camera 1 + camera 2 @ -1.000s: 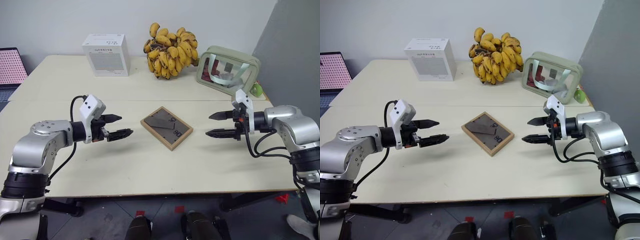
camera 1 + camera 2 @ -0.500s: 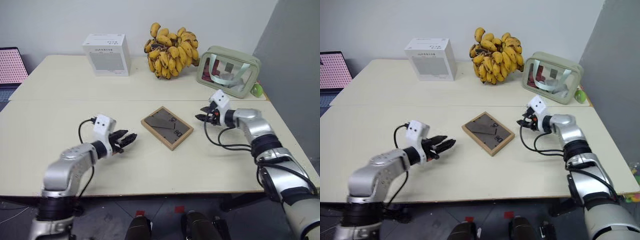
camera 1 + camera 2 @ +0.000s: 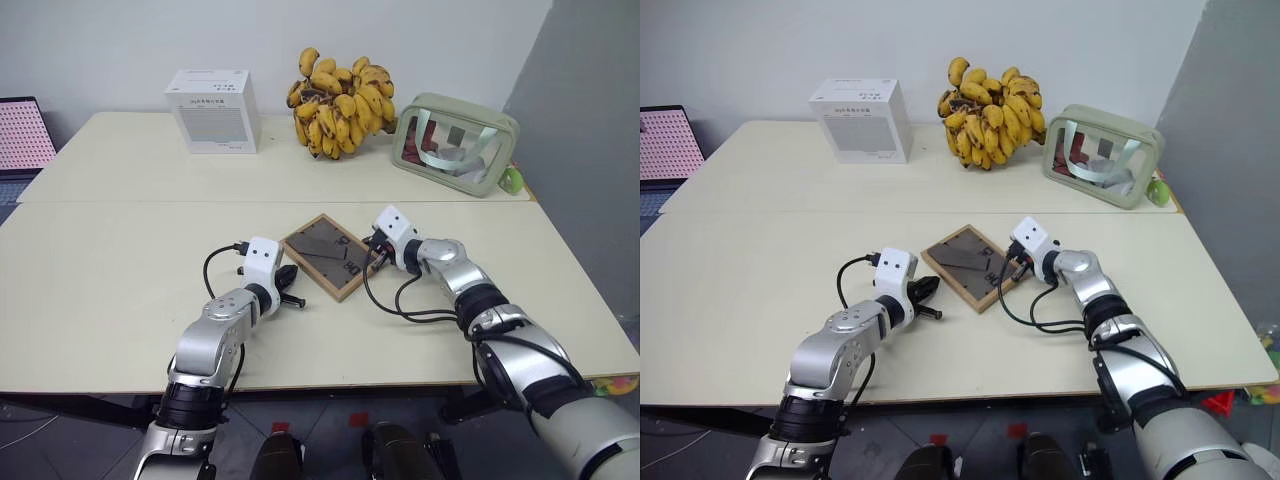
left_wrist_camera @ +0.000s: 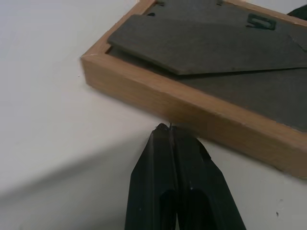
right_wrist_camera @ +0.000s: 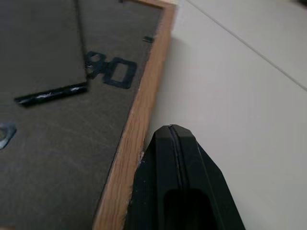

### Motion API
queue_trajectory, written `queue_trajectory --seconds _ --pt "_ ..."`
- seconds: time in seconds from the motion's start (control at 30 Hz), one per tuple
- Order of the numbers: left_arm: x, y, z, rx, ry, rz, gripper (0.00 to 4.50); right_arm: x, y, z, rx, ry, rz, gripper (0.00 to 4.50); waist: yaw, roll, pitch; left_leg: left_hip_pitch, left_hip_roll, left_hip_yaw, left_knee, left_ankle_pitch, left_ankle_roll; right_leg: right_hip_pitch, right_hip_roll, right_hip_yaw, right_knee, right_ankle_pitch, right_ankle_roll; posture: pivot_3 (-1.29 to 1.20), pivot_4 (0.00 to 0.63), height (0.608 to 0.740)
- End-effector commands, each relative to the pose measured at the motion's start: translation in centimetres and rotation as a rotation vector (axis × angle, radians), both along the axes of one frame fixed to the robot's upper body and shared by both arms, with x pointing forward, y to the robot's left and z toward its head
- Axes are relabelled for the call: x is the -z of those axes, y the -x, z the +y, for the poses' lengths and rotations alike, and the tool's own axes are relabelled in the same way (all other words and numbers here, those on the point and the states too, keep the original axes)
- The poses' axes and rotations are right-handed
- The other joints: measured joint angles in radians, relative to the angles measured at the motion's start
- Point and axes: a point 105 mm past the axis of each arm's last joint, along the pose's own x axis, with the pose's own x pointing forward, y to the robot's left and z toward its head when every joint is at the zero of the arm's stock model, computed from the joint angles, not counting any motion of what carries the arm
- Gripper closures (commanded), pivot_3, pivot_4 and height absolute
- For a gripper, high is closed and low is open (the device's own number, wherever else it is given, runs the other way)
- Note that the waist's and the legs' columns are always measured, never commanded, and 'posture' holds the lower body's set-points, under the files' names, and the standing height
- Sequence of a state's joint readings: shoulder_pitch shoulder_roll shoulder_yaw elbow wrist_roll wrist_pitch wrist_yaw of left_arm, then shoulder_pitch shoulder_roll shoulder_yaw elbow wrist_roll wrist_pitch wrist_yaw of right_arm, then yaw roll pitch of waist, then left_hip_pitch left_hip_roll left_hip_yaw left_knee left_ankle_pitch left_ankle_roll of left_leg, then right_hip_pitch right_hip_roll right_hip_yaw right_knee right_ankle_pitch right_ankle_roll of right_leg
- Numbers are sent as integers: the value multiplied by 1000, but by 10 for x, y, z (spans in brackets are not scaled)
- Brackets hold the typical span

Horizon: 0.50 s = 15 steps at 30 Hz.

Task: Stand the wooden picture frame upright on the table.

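Wooden picture frame [image 3: 333, 254] lies face-down mid-table [image 3: 120, 250], its dark back panel showing; small markings there are unreadable. Left gripper [image 4: 171, 132], fingers pressed together, touches one frame edge. Right gripper [image 5: 170, 132], also closed and holding nothing, sits against the opposite edge.

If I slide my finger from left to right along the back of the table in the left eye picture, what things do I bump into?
White box → bunch of bananas → pale green see-through bag, all standing along the far part of the table.
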<state>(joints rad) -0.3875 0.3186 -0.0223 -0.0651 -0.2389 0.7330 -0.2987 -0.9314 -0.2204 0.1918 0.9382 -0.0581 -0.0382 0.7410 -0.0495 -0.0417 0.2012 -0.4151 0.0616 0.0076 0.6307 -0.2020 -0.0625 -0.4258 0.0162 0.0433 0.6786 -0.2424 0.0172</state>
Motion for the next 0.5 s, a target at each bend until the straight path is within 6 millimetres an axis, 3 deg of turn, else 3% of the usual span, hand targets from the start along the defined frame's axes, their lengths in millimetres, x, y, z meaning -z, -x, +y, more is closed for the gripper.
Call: queue_trajectory --seconds 0.03,0.1,0.2,0.37,0.43,0.47,0.5 --pt "-8 6 -2 101 -49 2 4450 -12 29 23 -134 -43 11 4500 1 0 0 0 0 -1 0 0 0 0 0 -1 0 0 0 0 150 740" --pt "-4 12 7 126 -92 43 4450 -8 47 24 -169 0 18 4500 -2 0 0 0 1 -2 0 0 0 0 0 -1 0 0 0 0 150 740" --pt "-1 21 19 164 -139 87 4450 -6 57 15 -143 35 28 4500 -9 1 -1 1 1 -2 -1 0 0 0 1 -1 1 0 0 0 150 740" --pt "-3 23 52 181 -207 121 4450 -7 40 -19 0 105 -11 4500 -7 1 -1 3 0 -2 0 0 0 1 1 -1 1 0 0 0 150 740" --pt "-8 21 63 174 -152 133 4450 -10 32 -25 40 97 -32 4500 -8 0 -1 6 0 -1 0 0 0 3 1 0 1 0 0 0 150 740" --pt "-15 26 63 196 47 225 4450 -16 26 -25 63 66 -49 4500 -8 0 -1 6 0 0 0 0 0 3 1 0 1 0 -1 0 150 740" --pt "-20 33 60 245 200 311 4100 -19 21 -23 78 40 -58 4500 -9 0 -1 7 0 0 0 0 0 3 1 0 1 -2 -4 0 150 740"
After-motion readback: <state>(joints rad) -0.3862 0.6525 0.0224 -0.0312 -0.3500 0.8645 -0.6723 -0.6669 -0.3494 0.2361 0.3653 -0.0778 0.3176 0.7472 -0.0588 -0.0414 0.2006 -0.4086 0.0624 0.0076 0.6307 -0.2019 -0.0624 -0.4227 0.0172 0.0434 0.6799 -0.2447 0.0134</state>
